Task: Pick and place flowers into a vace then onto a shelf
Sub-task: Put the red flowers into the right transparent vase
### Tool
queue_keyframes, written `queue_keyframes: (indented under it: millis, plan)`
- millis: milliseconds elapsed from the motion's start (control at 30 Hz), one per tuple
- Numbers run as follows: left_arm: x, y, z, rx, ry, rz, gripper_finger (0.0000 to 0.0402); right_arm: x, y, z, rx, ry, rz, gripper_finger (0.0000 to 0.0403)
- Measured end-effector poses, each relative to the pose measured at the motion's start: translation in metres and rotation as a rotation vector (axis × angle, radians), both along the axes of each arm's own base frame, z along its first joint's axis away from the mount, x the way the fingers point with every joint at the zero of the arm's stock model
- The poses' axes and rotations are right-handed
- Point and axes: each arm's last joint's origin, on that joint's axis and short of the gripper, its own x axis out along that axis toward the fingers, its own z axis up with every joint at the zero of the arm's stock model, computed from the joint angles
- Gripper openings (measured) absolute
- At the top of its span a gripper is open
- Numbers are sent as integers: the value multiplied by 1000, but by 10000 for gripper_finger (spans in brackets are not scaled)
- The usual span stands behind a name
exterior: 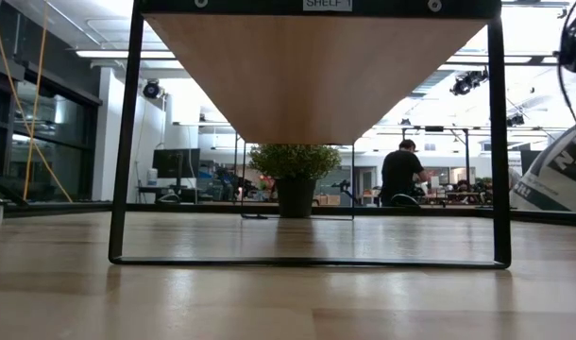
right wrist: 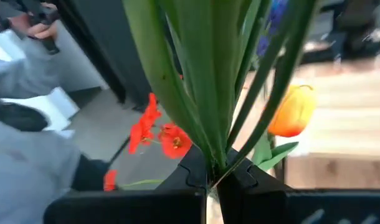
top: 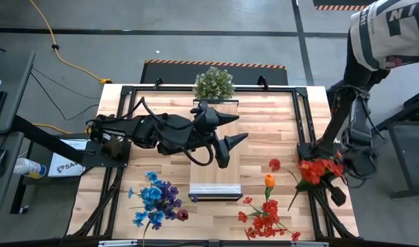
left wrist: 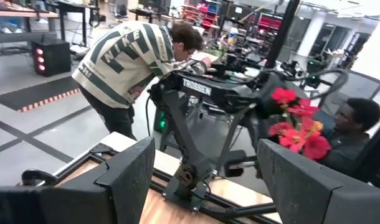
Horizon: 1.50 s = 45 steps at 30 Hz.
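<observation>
Green floppy stems [right wrist: 209, 93] of red artificial flowers [top: 318, 169] pinched low in the right gripper [right wrist: 212, 180] at the bench's right edge — light, bendy stuff.

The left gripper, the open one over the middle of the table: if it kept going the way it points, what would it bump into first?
Probably the right arm across the table: the left gripper points toward it, with red flowers beside that line. Depth is unclear.
</observation>
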Motion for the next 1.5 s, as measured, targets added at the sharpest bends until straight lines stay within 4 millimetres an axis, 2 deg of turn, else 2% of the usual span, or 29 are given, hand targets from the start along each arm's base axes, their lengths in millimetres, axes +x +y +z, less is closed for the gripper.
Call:
queue_keyframes:
  millis: [200, 500, 1067, 1500]
  plan:
    - [0, 1, 1, 0, -10, 36, 317, -6, 25, -10, -94, -98, -113, 3]
    - [-1, 2, 1, 1, -13, 58, 317, 1, 58, -35, -220, -98, -232, 3]
    - [-1, 2, 1, -2, -15, 59, 317, 6, 76, -49, -206, -77, -277, 2]
    - [-1, 2, 1, -2, -15, 59, 317, 17, 89, -67, -291, -65, -314, 2]
